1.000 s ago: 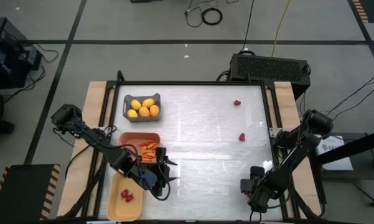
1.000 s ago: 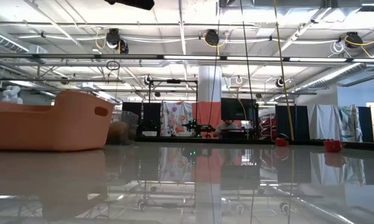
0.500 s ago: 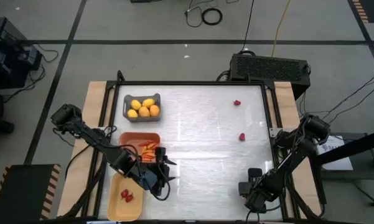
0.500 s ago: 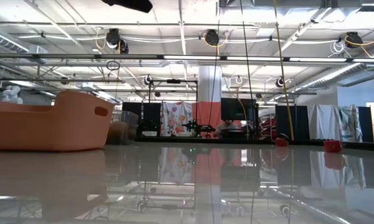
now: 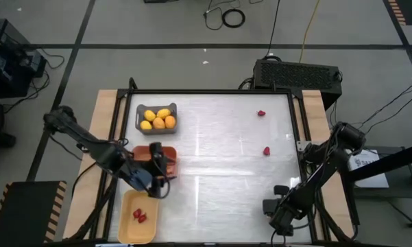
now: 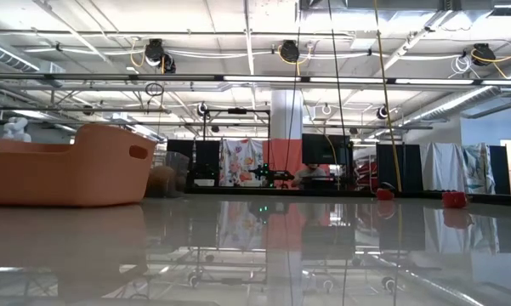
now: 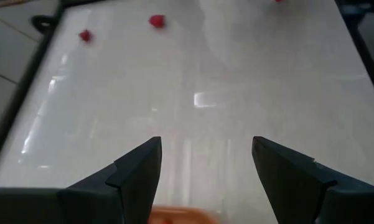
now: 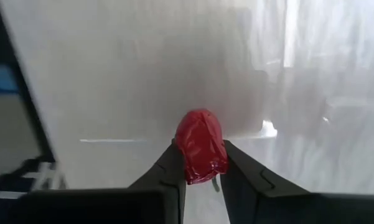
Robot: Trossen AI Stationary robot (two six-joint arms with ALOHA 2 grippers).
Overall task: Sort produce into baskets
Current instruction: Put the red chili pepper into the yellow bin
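Left claw (image 5: 158, 162) has swung from the bench's near-left up over the orange basket (image 5: 142, 152) since 1 s ago; right arm barely shifted.

High view: 3 baskets at bench (image 5: 219, 151) left. Grey basket (image 5: 156, 118) w/ 5 yellow-orange fruits. Orange basket mostly hidden under left arm, carrots not countable. Pale yellow basket (image 5: 138, 218) w/ 2 strawberries (image 5: 140, 215). 2 loose strawberries on bench far right (image 5: 261, 113) (image 5: 267, 151). Right claw (image 5: 280, 203) at near-right corner.

Low view: orange basket at left, 2 red pieces far right, same as before.

Left wrist: fingers (image 7: 134, 171) spread apart, nothing between; 2 loose strawberries seen far off.

Right wrist: right claw clamped on 1 red strawberry (image 8: 200, 145) above bench.
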